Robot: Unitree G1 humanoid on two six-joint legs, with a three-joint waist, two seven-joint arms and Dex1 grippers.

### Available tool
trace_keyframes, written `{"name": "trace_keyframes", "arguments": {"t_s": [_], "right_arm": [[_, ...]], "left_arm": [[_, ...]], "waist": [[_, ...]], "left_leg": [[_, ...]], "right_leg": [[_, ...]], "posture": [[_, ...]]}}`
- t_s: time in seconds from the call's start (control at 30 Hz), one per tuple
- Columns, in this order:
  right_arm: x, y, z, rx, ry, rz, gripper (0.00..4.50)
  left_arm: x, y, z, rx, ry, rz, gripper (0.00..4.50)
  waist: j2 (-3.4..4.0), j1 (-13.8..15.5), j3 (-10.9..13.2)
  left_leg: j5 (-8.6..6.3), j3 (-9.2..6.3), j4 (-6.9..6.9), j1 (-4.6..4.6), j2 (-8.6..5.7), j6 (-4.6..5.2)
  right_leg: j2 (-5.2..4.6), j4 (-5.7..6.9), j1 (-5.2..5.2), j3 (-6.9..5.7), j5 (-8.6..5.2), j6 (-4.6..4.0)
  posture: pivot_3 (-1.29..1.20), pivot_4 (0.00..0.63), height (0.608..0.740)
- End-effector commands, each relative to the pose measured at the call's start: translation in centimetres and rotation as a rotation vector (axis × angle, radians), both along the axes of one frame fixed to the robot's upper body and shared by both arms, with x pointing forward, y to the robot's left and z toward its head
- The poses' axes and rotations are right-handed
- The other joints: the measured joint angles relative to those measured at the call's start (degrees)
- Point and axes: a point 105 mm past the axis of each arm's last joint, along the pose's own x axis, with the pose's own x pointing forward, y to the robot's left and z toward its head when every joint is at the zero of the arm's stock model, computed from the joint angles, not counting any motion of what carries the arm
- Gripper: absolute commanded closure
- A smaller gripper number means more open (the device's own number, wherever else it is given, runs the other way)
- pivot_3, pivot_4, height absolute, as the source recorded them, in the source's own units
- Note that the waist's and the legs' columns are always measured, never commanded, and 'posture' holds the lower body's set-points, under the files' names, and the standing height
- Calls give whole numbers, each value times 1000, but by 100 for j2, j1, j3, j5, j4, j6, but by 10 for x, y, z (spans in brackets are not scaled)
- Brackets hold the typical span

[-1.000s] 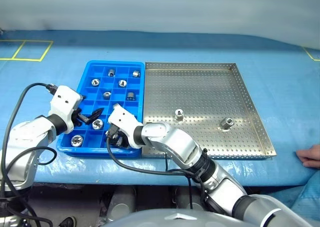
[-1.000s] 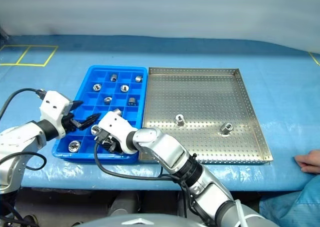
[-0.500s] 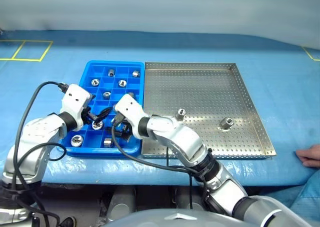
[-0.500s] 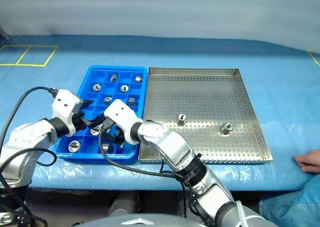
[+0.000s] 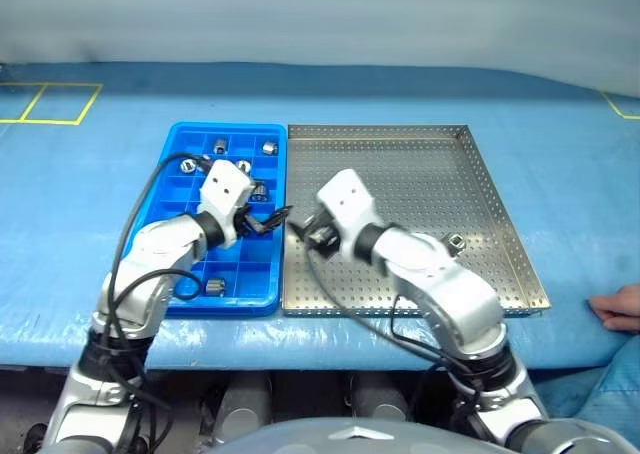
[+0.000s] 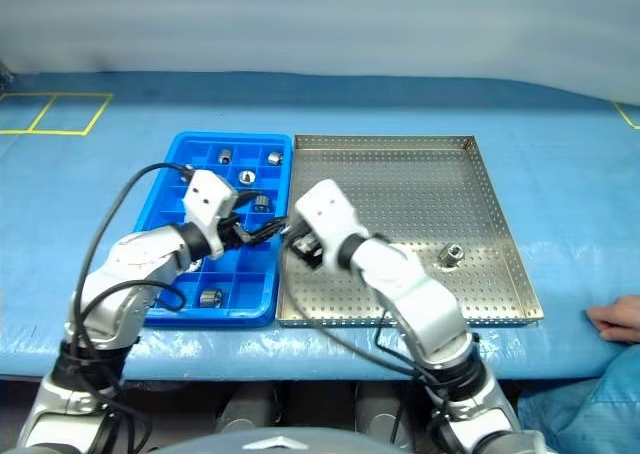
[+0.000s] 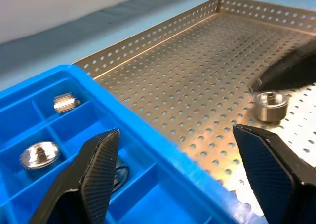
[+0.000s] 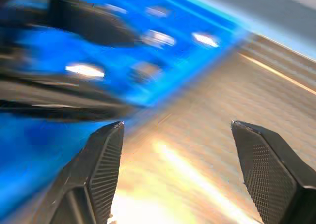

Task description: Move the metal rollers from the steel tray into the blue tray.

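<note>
Rollers (image 5: 213, 287), most lodged singly in blue tray (image 5: 268, 292) compartments, two (image 5: 455, 242) left on steel tray (image 5: 500, 219); left gripper (image 7: 190, 172) and right gripper (image 8: 187, 169), jaws spread and empty, are held near the trays' shared edge, presumably for the next pick.

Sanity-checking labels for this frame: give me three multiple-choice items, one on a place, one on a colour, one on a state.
1. Where does the bright blue plastic compartment tray lie relative to the perforated square steel tray? A robot's left; B robot's right; C on top.
2. The tape lines on the table cover are: A red; B yellow; C white.
3. The left tool is: A open, empty; B shut on a roller; C shut, empty.
Key: 1A, the trays sit side by side; 2B, the squares at the far corner are yellow; 3A, the wrist view shows its fingers apart with nothing between.
</note>
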Motion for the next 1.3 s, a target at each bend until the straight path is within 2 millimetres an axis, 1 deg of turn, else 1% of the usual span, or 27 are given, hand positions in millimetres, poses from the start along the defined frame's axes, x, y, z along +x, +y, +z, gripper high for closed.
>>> {"name": "trace_keyframes", "arguments": {"t_s": [0.03, 0.2, 0.3, 0.43, 0.47, 0.67, 0.87, 1.07, 1.17, 1.3], "right_arm": [[-2, -21, 8, -9, -38, -87, 863], [-4, -40, 0, -35, -9, -159, 863], [-7, -45, -1, -27, -4, -186, 863], [-12, -51, -3, -25, 4, -208, 863], [-13, -52, -3, -23, 5, -215, 863], [-18, -62, -2, -15, 0, -270, 863], [-18, -60, -1, -5, -4, -269, 863], [-20, -56, -4, 6, 8, -251, 863], [-20, -54, -5, 10, 12, -242, 828], [-20, -52, -6, 11, 18, -235, 828]], "left_arm": [[0, -27, 4, -13, -24, -103, 500], [9, -56, -7, 38, -10, -165, 500], [18, -66, -13, 61, -1, -163, 500], [27, -73, -22, 133, -5, -161, 500], [28, -75, -23, 137, -7, -167, 500], [30, -87, -33, 128, 28, -187, 500], [38, -90, -54, 184, 67, -156, 500], [48, -92, -65, 167, 95, -94, 500], [49, -94, -66, 148, 98, -77, 1048], [48, -95, -64, 116, 107, -71, 2438]], "waist": [[0, -38, 0], [2, -193, -1], [3, -237, -1], [3, -306, -1], [3, -318, -1], [3, -358, -1], [4, -460, -2], [4, -494, -2], [5, -501, -3], [5, -504, -3]], "left_leg": [[0, 1, 0, 1, 1, 1], [0, -1, -5, 1, 7, 2], [0, 1, -2, 2, 4, 3], [0, 1, -2, 0, 4, 4], [0, 1, -2, -1, 4, 4], [0, 1, -1, -1, 2, 4], [0, 0, 1, 0, 2, 5], [0, 0, 0, 0, 2, 6], [1, 0, 2, 1, 1, 7], [1, 0, 1, 1, 1, 7]], "right_leg": [[1, -2, 0, 1, 1, 1], [11, 6, -6, 3, 0, -1], [9, 3, -3, 8, 0, 1], [10, 4, -4, 8, -4, 10], [10, 4, -4, 8, -14, 25], [9, 3, -3, 10, -14, 28], [9, 4, -2, 11, -14, 31], [9, 4, -1, 12, -14, 31], [9, 4, 1, 13, -13, 34], [9, 4, 0, 12, -13, 34]], "posture": [[-48, 150, 740], [-88, 150, 740], [-113, 150, 740], [-131, 150, 740], [-140, 150, 740], [-165, 150, 740], [-170, 150, 740], [-170, 150, 740], [-171, 150, 740], [-165, 150, 740]]}}
